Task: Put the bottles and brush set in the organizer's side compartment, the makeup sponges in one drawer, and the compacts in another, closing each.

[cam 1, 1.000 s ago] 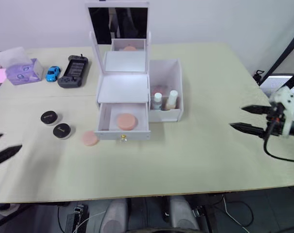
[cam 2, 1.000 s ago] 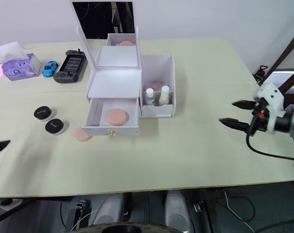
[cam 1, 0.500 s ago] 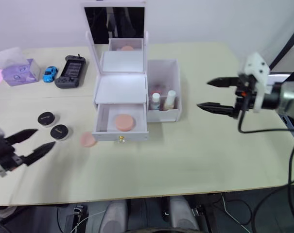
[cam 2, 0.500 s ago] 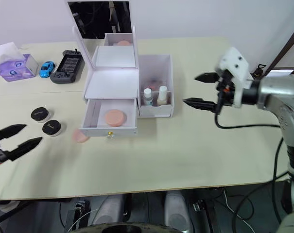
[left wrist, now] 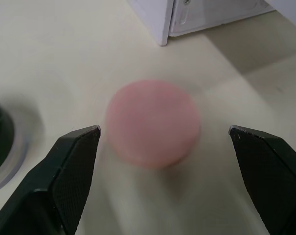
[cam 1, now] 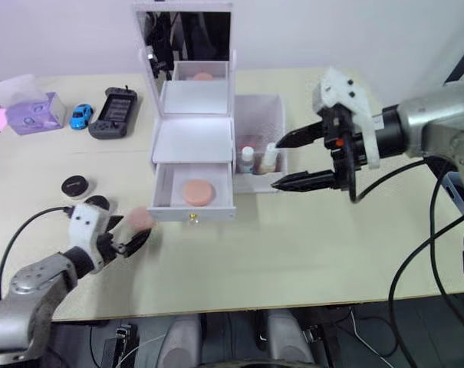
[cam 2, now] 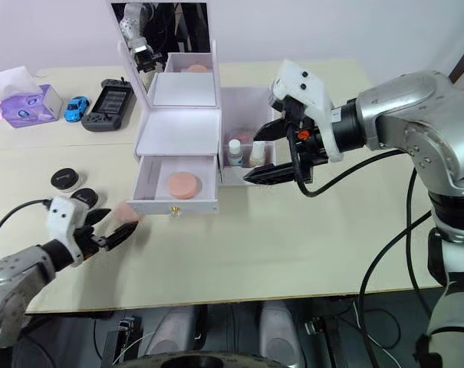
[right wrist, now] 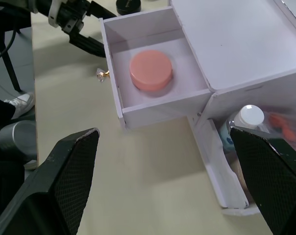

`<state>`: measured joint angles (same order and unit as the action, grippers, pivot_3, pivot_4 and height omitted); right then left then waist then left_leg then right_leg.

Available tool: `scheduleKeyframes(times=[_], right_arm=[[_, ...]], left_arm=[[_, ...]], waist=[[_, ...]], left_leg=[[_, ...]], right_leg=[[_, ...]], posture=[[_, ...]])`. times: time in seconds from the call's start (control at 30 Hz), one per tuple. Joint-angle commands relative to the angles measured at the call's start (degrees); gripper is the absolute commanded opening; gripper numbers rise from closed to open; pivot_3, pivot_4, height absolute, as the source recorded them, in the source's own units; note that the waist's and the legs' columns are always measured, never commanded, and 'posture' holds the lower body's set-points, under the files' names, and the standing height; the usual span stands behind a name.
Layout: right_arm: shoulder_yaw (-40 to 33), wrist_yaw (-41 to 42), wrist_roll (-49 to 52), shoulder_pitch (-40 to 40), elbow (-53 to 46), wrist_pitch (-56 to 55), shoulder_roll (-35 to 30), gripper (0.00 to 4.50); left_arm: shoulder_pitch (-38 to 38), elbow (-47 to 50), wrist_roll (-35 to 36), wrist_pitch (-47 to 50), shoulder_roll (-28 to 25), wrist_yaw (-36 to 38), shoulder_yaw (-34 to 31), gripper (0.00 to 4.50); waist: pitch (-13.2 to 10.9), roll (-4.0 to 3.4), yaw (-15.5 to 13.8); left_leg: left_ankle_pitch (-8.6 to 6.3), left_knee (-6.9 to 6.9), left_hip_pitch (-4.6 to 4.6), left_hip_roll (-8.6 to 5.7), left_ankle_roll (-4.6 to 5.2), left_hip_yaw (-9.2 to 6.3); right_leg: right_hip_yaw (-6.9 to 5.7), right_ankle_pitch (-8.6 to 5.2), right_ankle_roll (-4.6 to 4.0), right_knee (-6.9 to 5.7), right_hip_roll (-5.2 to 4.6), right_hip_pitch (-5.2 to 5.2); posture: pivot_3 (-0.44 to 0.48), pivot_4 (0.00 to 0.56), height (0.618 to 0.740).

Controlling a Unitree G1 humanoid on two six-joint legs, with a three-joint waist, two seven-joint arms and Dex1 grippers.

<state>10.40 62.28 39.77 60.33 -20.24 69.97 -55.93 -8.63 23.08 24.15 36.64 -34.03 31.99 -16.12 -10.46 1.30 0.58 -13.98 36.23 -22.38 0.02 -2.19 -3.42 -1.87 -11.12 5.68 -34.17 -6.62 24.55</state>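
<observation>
The two black compacts [cam 1: 76,185] near the desk's [cam 1: 308,253] left edge carry a pale lid mark too small to read; the nearer one is partly hidden behind the left tool [cam 1: 121,234]. That tool is released, its fingers straddling a loose pink makeup sponge [left wrist: 152,123] just in front of the organizer [cam 1: 193,138]. The other sponge [right wrist: 151,70] lies in the open upper drawer [cam 1: 192,193]. Both white-capped bottles [cam 1: 258,158] stand in the side compartment [cam 1: 261,115], labels illegible. The right tool [cam 1: 287,161] hovers released beside that compartment.
</observation>
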Motion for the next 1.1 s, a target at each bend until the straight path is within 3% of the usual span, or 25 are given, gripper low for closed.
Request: scheduleKeyframes(times=[0.03,0.23,0.33,0.4,0.53,0.63,0.77,0.93,1.1], right_arm=[[-1.8,-0.2,0.5,2.0,-2.1,0.8,-1.6,4.50],[-2.6,-1.4,0.7,2.1,-3.1,2.3,-2.2,4.50],[-2.7,-1.9,0.7,2.0,-3.6,2.9,-2.6,4.50],[-2.7,-2.1,0.7,1.8,-3.8,3.0,-3.0,4.50],[-2.7,-2.0,0.8,1.6,-3.6,2.7,-3.0,4.50],[-2.2,-1.4,0.6,1.8,-3.1,1.8,-2.9,4.50],[-1.6,-0.7,0.1,2.1,-2.1,0.4,-2.5,4.50],[-1.3,-0.3,-0.3,1.6,-1.7,-1.3,-2.2,4.50],[-2.7,-0.7,1.1,1.0,-2.8,0.1,-2.1,4.50]], left_arm=[[2.6,-0.6,-2.7,0.9,0.5,-3.4,2.5,4.43],[7.0,-3.8,-4.9,2.1,1.0,-6.1,5.2,4.43],[7.3,-4.2,-4.3,3.3,0.7,-5.5,5.1,3.59],[7.0,-4.3,-3.8,3.3,0.2,-4.7,4.4,2.70],[6.0,-2.7,-1.1,3.2,-1.5,-2.4,-0.5,2.69],[8.2,-1.1,3.4,4.1,-2.5,-1.7,-6.6,2.69],[11.4,0.6,7.0,6.1,-6.1,0.2,-10.1,2.69],[18.1,1.8,11.5,8.1,-11.6,3.8,-10.6,2.69],[26.0,1.4,16.5,11.1,-17.3,10.0,-6.8,2.69]], waist=[[0.0,0.00,0.0],[0.0,0.00,0.0],[0.0,0.00,0.1],[0.0,-0.01,0.1],[0.0,-0.01,0.2],[0.0,0.02,0.1],[0.0,0.03,-0.1],[0.0,0.07,0.1],[0.0,0.06,0.1]], left_leg=[[0.00,-0.01,0.00,0.00,0.00,-0.01],[0.00,-0.03,0.00,0.00,0.00,-0.03],[0.00,0.00,0.01,0.00,0.00,-0.02],[0.00,-0.01,0.01,0.00,0.00,-0.03],[0.00,-0.04,0.02,0.01,0.00,-0.02],[0.00,-0.06,-0.01,0.01,0.00,-0.05],[0.00,-0.01,-0.02,0.01,0.00,-0.05],[0.00,0.00,-0.04,0.00,-0.01,-0.04],[0.00,-0.08,-0.02,0.00,0.00,-0.05]], right_leg=[[0.00,0.00,0.00,0.01,0.01,0.00],[-0.01,0.00,0.00,0.00,0.04,0.01],[-0.01,0.00,0.00,-0.01,0.03,0.00],[-0.01,0.00,0.01,-0.01,0.03,0.00],[-0.01,0.00,0.00,0.00,0.04,0.02],[-0.03,-0.01,0.00,0.01,0.04,0.04],[-0.03,-0.01,0.00,0.02,0.03,0.02],[-0.02,-0.01,0.01,0.06,0.03,0.00],[-0.03,-0.01,0.01,0.05,0.05,0.02]], posture=[[0.000,0.150,0.740],[0.000,0.150,0.740],[0.000,0.150,0.740],[0.000,0.150,0.740],[0.000,0.150,0.740],[0.000,0.150,0.740],[0.000,0.150,0.740],[0.000,0.150,0.740],[0.000,0.150,0.740]])
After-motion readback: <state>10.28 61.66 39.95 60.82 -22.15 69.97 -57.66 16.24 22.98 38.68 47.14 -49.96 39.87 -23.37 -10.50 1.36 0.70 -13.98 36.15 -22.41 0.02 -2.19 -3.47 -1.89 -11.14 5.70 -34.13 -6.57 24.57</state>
